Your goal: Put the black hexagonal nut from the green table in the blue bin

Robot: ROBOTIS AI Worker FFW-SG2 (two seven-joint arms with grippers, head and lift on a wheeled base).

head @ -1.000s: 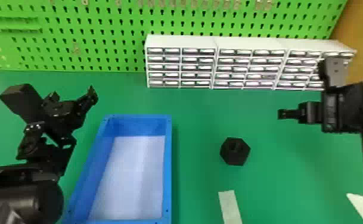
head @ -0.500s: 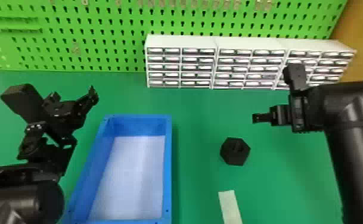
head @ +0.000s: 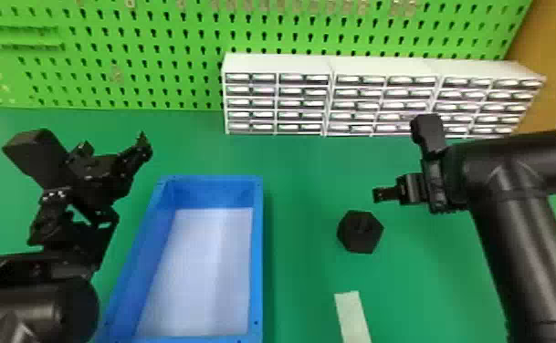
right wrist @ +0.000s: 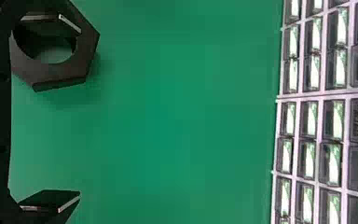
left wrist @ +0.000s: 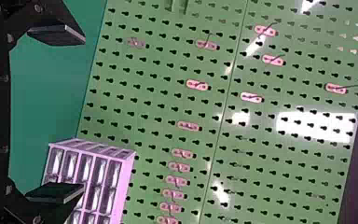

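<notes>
Black hexagonal nut (head: 360, 231) lies on green table (head: 299, 159), between blue bin (head: 257, 255) and right gripper (head: 384, 194), well apart from bin. Right gripper's fingers stand wide, one overlapping nut's hole in right wrist view (contact hard to tell). Left gripper (head: 113, 145), fingers wide too, sits on bin's left. White drawer units (head: 276, 64) line table's back, against green pegboard (head: 153, 59).

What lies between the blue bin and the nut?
Only a bare stretch of green table separates the blue bin from the black hexagonal nut, as the head view shows. The pale strip lies nearer the robot.
</notes>
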